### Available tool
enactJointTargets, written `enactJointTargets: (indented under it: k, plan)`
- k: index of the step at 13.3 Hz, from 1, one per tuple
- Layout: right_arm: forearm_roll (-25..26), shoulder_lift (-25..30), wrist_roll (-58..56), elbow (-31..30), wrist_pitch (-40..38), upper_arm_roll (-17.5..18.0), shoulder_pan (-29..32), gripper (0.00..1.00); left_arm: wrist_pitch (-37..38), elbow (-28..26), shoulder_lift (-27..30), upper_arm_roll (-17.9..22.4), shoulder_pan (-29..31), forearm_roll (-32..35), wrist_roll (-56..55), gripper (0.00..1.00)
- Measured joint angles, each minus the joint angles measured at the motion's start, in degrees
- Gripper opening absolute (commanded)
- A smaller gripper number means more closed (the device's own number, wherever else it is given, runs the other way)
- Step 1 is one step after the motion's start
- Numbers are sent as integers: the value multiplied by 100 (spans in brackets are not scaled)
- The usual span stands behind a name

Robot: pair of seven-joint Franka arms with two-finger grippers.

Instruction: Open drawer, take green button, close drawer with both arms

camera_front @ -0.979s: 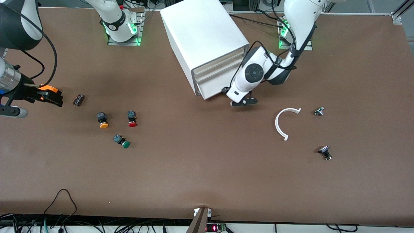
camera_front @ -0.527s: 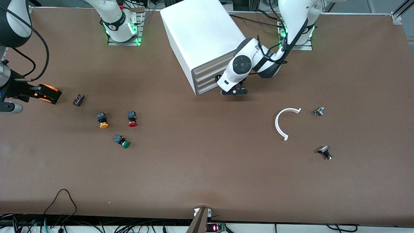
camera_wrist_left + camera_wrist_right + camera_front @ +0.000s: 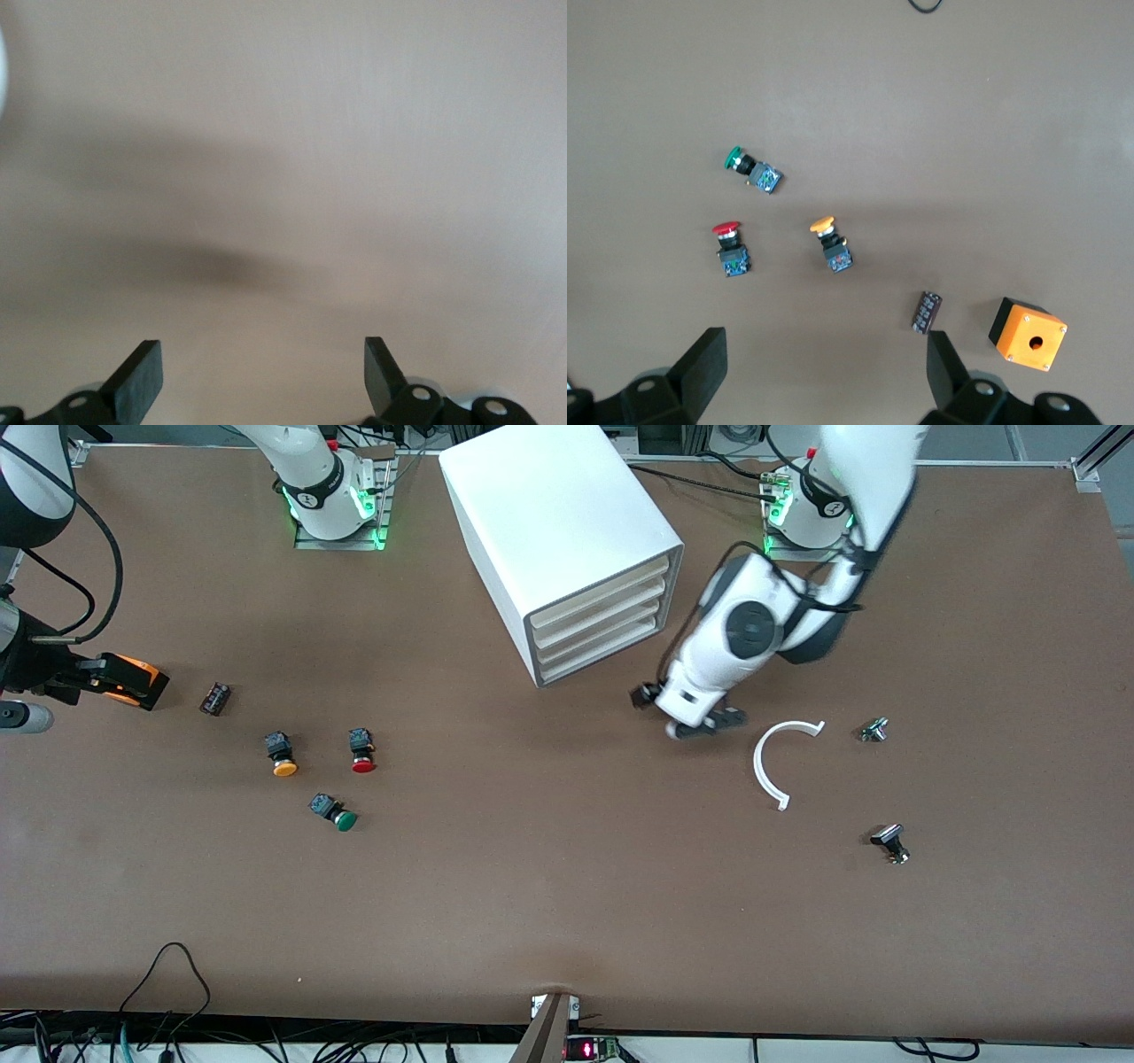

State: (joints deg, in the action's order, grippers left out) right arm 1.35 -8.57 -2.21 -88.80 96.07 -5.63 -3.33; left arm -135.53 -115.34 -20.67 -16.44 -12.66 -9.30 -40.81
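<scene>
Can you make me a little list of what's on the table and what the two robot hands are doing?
cabinet: white, four drawers, all shut
green button: on the table, nearest the front camera of the three
red button: beside orange button
left hand: open, empty, over bare table near white curved piece
right hand: open, empty, above the buttons

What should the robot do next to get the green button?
Probably lower the open right gripper toward the green button. It lies untouched on the table nearest the front camera, all drawers look shut, and the open left gripper holds nothing.
</scene>
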Motion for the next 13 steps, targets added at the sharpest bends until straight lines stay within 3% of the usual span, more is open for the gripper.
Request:
enactJointTargets:
  k: [5,9,13]
  plan:
    - [-44,3,18,0,-214,-36,-6,100,128,310,890,175,829,248,876,100]
    - [-55,97,141,-9,-248,57,-21,100,2212,858,1864,381,1513,322,2487,100]
    - [-48,107,250,-13,-220,82,-33,100,3738,1913,2094,720,1608,746,3342,100]
